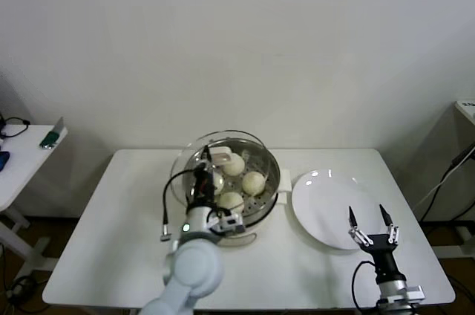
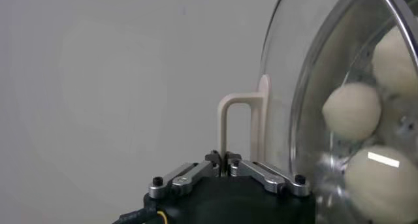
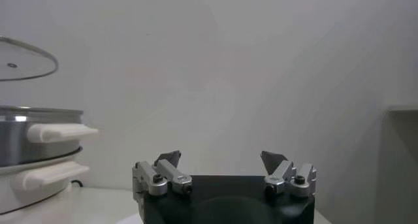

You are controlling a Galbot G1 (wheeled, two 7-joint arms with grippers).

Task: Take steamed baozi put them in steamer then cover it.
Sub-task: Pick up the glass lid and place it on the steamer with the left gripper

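Left end effector (image 1: 210,169) is clamped tight on the lid's (image 1: 194,170) cream handle (image 2: 240,124), carrying the glass lid tilted over the near-left rim of the steamer (image 1: 269,197). Buns (image 1: 253,182) already sit in the steamer tray; three show clearly, a fourth I can't confirm. The plate (image 1: 326,207) on the right holds none, so only covering looks left. Right end effector (image 1: 370,230) hangs spread wide, idle, near the plate's near edge.
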